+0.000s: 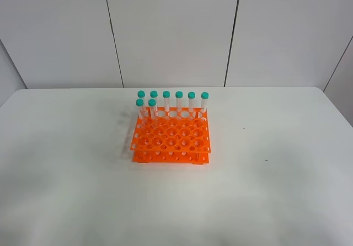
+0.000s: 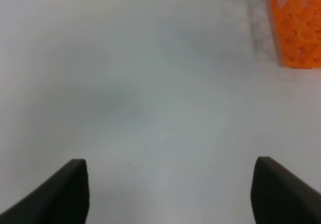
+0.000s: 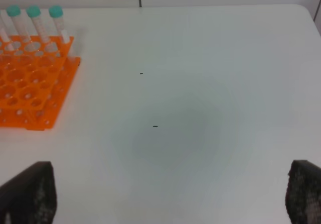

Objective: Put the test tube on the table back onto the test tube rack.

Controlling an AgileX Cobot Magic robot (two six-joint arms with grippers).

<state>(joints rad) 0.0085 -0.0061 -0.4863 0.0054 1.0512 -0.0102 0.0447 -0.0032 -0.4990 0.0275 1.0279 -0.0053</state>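
The orange test tube rack (image 1: 171,138) stands at the middle of the white table (image 1: 66,174). Several clear tubes with teal caps (image 1: 166,94) stand upright in it, most along the back row and two one row nearer at its left end (image 1: 151,102). No tube lies on the table in any view. Neither gripper shows in the high view. In the left wrist view my left gripper (image 2: 170,186) is open and empty over bare table, with the rack (image 2: 296,28) well off. In the right wrist view my right gripper (image 3: 168,194) is open and empty, far from the rack (image 3: 30,83).
Three capped tubes (image 3: 33,12) show at the rack's corner in the right wrist view. Two small dark specks (image 1: 244,128) mark the table right of the rack. A white panelled wall (image 1: 176,31) stands behind the table's far edge.
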